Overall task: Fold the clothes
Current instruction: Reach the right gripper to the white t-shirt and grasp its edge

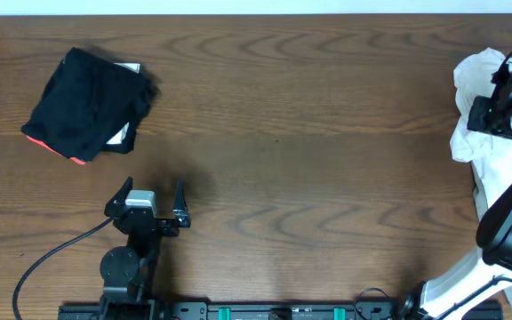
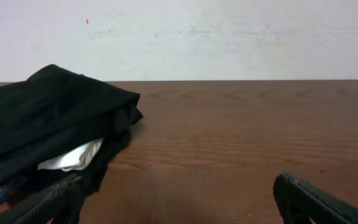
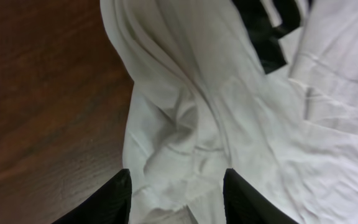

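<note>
The clothes, a white T-shirt (image 1: 468, 133), lie bunched at the table's far right edge, partly under my right arm. In the right wrist view the shirt (image 3: 229, 106) fills the middle and right of the frame, with part of its black lettering (image 3: 272, 31) at the top. My right gripper (image 3: 176, 199) is part open and empty above the white cloth. From overhead, the right gripper (image 1: 490, 114) is above the shirt's upper part. My left gripper (image 1: 152, 185) rests open near the front left, with only bare wood between its fingers (image 2: 55, 202).
A folded black garment (image 1: 87, 102) with a red-orange edge (image 1: 56, 151) lies at the back left, just ahead and left of my left gripper (image 2: 179, 205). In the left wrist view it (image 2: 48, 124) shows a white bit tucked inside. A black cable (image 1: 52, 253) runs along the front left.
</note>
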Controlling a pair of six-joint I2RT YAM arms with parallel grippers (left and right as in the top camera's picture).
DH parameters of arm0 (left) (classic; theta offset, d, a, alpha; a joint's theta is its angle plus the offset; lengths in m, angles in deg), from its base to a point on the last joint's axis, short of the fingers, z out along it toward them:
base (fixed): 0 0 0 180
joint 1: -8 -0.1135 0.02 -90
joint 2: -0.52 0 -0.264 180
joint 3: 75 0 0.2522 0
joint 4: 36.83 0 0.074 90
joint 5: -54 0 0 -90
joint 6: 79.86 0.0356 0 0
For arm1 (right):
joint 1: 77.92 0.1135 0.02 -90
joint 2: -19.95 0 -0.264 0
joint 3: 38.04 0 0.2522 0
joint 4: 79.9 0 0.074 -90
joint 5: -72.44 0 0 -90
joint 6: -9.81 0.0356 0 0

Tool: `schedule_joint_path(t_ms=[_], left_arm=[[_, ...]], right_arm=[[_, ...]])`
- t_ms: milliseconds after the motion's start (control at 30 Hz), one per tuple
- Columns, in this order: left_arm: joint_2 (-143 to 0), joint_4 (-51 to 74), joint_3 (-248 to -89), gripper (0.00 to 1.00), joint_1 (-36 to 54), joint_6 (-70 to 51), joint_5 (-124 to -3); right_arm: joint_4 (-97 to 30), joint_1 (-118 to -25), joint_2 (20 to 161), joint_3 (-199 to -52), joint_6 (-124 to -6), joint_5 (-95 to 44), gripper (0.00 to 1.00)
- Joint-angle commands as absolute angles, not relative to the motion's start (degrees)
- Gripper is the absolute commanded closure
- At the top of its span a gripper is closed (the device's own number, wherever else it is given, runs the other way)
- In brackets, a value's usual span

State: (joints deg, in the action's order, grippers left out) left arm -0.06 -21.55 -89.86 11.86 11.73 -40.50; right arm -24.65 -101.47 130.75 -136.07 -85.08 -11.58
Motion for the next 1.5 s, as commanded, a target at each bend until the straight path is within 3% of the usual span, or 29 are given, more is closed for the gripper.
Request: schedule_joint_path(t_ms=[0,367,567,1033,1467], left_arm=[[0.33,-19.58,-88.99,0.02,11.99,12.49,-41.3],[0.33,-19.6,-88.99,0.02,11.99,12.49,-41.3],[0.33,-19.58,-88.99,0.02,11.99,12.49,-41.3],[0.33,-19.58,-88.99,0.02,11.99,12.49,-41.3],[0.33,-19.58,-88.99,0.02,11.99,12.49,-41.3]], right_arm=[[-25.04,-101.86,133.07,-136.97,-86.06,-12.34,0.53],[-26.26,-101.97,137.26,-136.95,-86.04,-12.23,0.46],[-27.38,-101.97,137.31,-136.84,-84.49,-12.23,0.57],[-27.68,-102.02,137.31,-136.62,-82.89,-11.75,0.5],[-29.65,-102.63,137.33,-134.87,-79.77,-11.64,0.53]])
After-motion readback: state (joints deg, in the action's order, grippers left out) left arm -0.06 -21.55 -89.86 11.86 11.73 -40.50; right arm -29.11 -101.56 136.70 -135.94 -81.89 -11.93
